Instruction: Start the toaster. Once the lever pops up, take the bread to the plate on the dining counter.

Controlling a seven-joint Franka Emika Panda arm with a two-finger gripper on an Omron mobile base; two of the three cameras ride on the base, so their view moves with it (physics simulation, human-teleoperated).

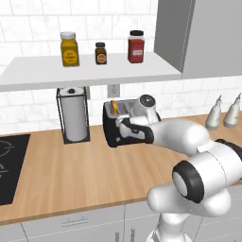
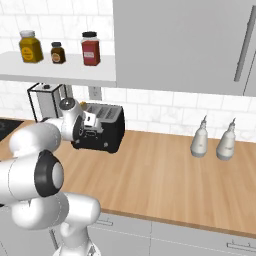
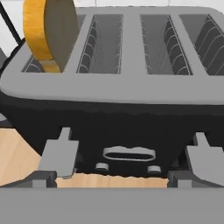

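Gripper (image 3: 116, 168) at the toaster's front, jaws spread wide and holding nothing
The black toaster (image 1: 113, 126) sits on the wood counter (image 1: 71, 175) by the tiled wall, beside the paper towel holder (image 1: 73, 116); the bread (image 3: 48, 33) stands upright in the end slot of 4, half risen above the grey top

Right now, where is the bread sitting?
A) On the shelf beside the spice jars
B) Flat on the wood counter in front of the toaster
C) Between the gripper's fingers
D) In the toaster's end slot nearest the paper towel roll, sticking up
D: the bread stands up out of the end slot of the toaster, on the side toward the paper towel roll; the open gripper holds nothing.
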